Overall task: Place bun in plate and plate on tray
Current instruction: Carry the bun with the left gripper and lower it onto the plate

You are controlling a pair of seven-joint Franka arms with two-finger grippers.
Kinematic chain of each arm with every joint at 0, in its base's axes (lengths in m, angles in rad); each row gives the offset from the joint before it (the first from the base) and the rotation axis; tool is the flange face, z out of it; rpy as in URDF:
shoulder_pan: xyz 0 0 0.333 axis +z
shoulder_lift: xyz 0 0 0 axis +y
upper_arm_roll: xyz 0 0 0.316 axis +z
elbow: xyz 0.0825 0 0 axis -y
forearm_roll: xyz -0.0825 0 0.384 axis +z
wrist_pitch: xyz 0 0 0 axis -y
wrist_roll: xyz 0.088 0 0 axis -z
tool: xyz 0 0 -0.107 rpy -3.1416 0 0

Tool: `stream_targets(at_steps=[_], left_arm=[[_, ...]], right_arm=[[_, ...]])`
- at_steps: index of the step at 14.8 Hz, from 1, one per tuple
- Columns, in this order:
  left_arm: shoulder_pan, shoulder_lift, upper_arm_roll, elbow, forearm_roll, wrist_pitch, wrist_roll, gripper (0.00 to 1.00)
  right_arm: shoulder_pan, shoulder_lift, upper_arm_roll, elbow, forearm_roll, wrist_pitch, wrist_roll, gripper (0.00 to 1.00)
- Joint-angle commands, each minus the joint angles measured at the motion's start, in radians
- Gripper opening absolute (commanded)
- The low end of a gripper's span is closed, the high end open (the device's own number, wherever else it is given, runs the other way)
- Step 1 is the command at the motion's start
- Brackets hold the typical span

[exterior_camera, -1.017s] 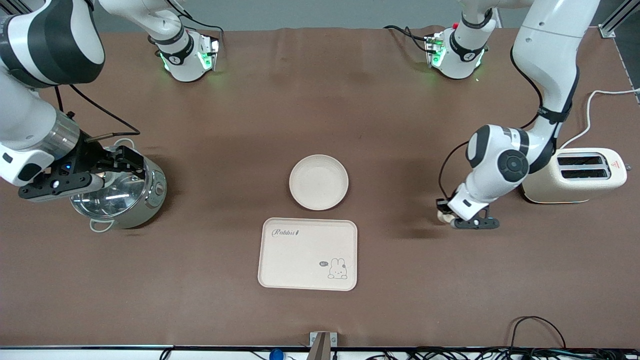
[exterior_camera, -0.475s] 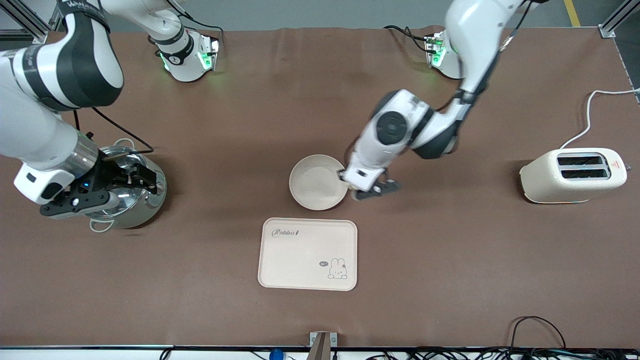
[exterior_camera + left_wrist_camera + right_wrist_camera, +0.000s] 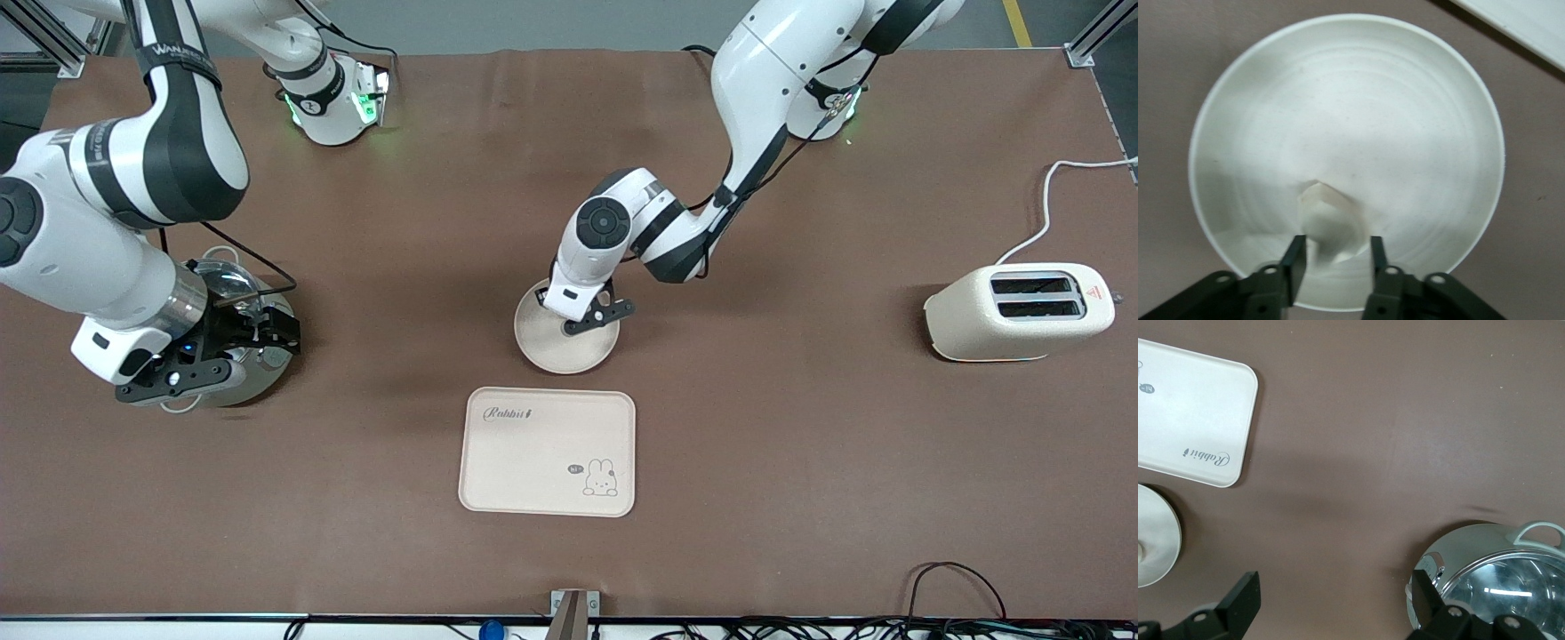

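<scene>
The round cream plate (image 3: 569, 354) lies mid-table, just farther from the front camera than the printed tray (image 3: 547, 453). My left gripper (image 3: 589, 320) hangs low over the plate. In the left wrist view the small cream bun (image 3: 1328, 223) rests in the plate (image 3: 1405, 100), just off its middle. The left gripper (image 3: 1336, 259) is open, its fingers (image 3: 1295, 265) straddling the bun with a gap on each side. The front view hides the bun under the left hand. My right gripper (image 3: 1331, 600) is open and empty, waiting over the steel pot (image 3: 1498, 577).
A cream toaster (image 3: 1013, 313) with its cord stands at the left arm's end of the table. The steel pot (image 3: 258, 378) sits at the right arm's end, partly under the right gripper (image 3: 253, 333). The tray (image 3: 1185, 420) is bare.
The left arm swung from beside the toaster to over the plate, carrying the bun. Its fingers have parted and the bun now lies in the plate. The right arm shifted slightly over the pot.
</scene>
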Motion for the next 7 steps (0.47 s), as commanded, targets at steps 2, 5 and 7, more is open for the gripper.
stream_targets(at_steps=[2,5,7], left_arm=[[0.012,-0.046,0.042,0.031,0.056,-0.068,0.005,1.0],[0.128,-0.152,0.047,0.059,0.119,-0.261,0.26,1.0],[0.23,-0.198,0.039,0.092,0.119,-0.366,0.413,1.0]], right_arm=[[0.002,0.005,0.001,-0.01,0.032,-0.001,0.008,1.0],[0.033,0.045,0.001,-0.003,0.055,0.007,0.008,1.0],[0.056,0.067,0.001,-0.009,0.099,0.033,0.008,1.0]])
